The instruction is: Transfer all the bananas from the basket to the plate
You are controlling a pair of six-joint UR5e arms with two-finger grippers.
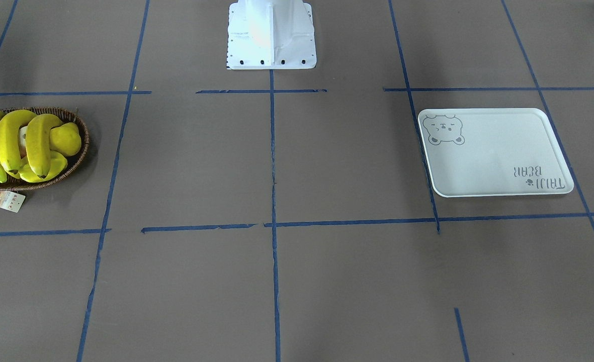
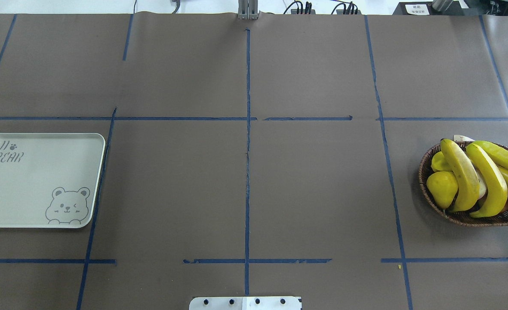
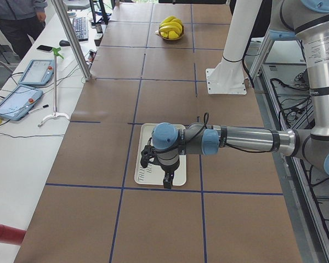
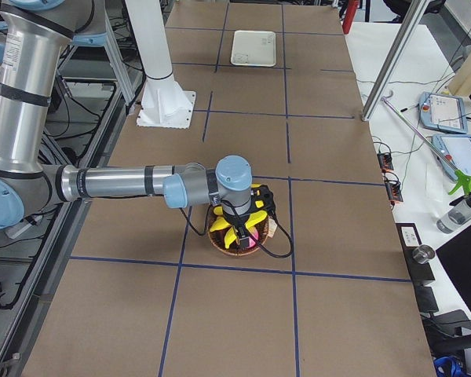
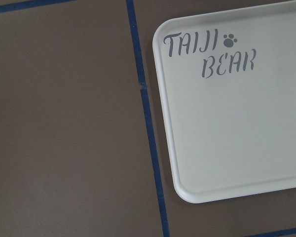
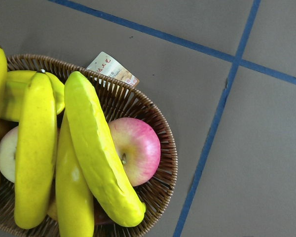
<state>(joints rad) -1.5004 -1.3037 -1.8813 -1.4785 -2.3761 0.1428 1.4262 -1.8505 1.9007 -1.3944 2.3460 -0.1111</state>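
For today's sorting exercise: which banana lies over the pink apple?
The greenish-yellow banana, outermost in the basket and nearest the paper tag; in the right wrist view it alone overlaps the pink apple.

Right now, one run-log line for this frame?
bananas: four, all in basket | plate: empty | left gripper: above plate, open/shut unclear | right gripper: above basket, open/shut unclear | progress: none transferred
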